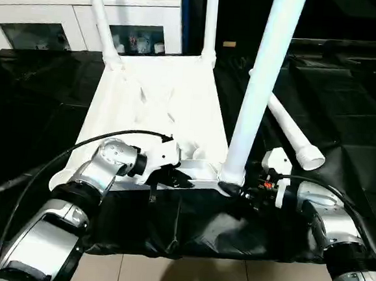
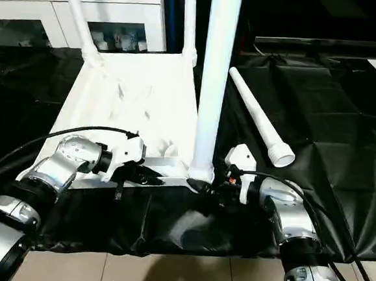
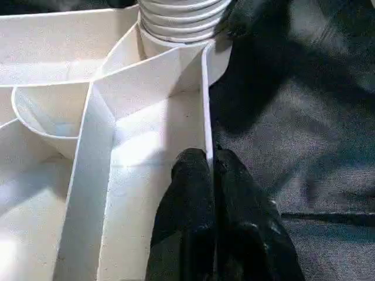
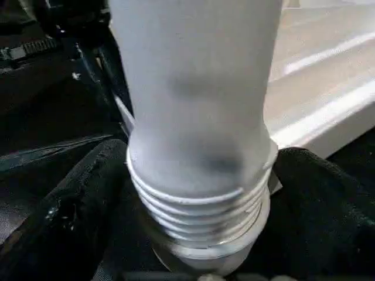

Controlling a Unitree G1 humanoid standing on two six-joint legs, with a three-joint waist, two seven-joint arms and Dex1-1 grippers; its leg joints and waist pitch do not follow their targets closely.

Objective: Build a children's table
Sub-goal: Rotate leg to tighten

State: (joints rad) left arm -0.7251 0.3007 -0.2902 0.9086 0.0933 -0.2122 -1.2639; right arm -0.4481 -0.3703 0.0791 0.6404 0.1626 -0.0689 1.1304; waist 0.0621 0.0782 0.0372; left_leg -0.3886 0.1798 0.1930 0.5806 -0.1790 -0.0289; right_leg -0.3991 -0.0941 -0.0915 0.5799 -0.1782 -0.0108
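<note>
Upside-down tabletop with 3 legs standing, 1 leg still lying loose.

The white tabletop (image 1: 158, 105) lies ribbed side up on the black-covered bench (image 1: 34, 102), in front of a white cabinet (image 1: 55, 13). 2 legs rise from its far corners, and a near leg (image 1: 260, 87) stands upright in the near right corner socket. The right gripper (image 4: 199, 193) has its fingers spread wide around that leg's threaded base. The left gripper (image 3: 212, 170) is pinched onto the tabletop's thin near rim, beside that same socket. A spare leg (image 2: 258, 120) lies flat on the bench to the right, just beside the tabletop.
</note>
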